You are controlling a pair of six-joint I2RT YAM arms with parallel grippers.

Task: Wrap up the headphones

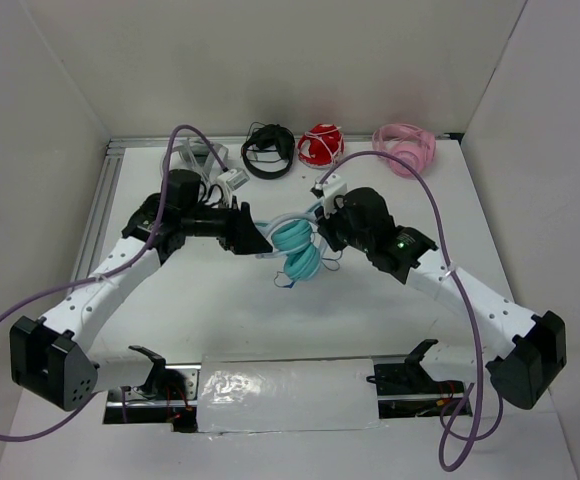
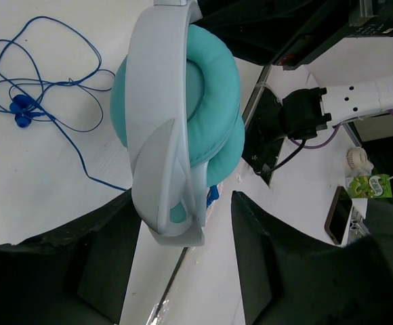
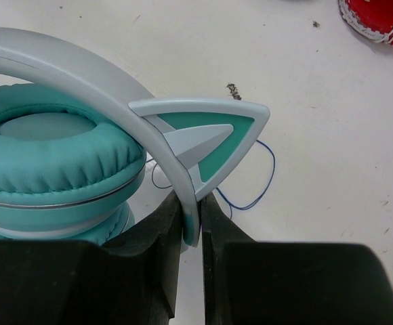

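Note:
The teal headphones (image 1: 298,250) are held up in the middle of the table between both arms. My right gripper (image 1: 327,235) is shut on the pale headband (image 3: 115,88) just below a cat ear (image 3: 210,135); its fingers (image 3: 169,223) pinch the band edge. My left gripper (image 2: 181,203) straddles the lower end of the headband (image 2: 162,156). Its jaws are open, the left finger close against the band and the right finger standing apart. The padded teal cups (image 2: 210,101) are stacked together. The thin dark-blue cable (image 2: 47,81) lies loose on the table beneath.
Black headphones (image 1: 268,150), red headphones (image 1: 320,145) and pink headphones (image 1: 405,148) sit along the back edge, with a white device (image 1: 210,158) at the back left. A foil-covered strip (image 1: 290,395) lies between the arm bases. A phone (image 2: 337,213) and a green carton (image 2: 371,186) lie off the table.

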